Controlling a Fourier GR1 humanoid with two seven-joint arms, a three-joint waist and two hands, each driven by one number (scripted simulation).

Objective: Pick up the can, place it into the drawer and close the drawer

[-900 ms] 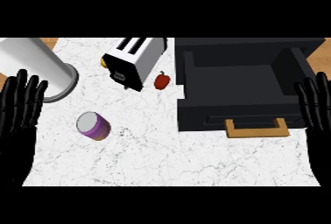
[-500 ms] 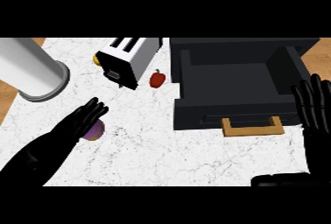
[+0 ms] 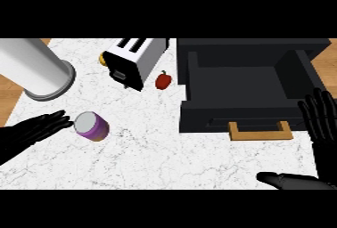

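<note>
The left hand (image 3: 36,130), fingers straight, lies just left of the purple can (image 3: 91,126) on the counter (image 3: 171,156), while the right hand (image 3: 321,116) rests spread beside the open drawer (image 3: 247,84).

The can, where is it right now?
In the head view, the can stands on the counter's left side, just right of the left robot hand, below the toaster.

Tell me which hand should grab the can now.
Left. The left hand sits open right beside the purple can, fingertips nearly touching it. The right hand rests far off by the open drawer.
</note>
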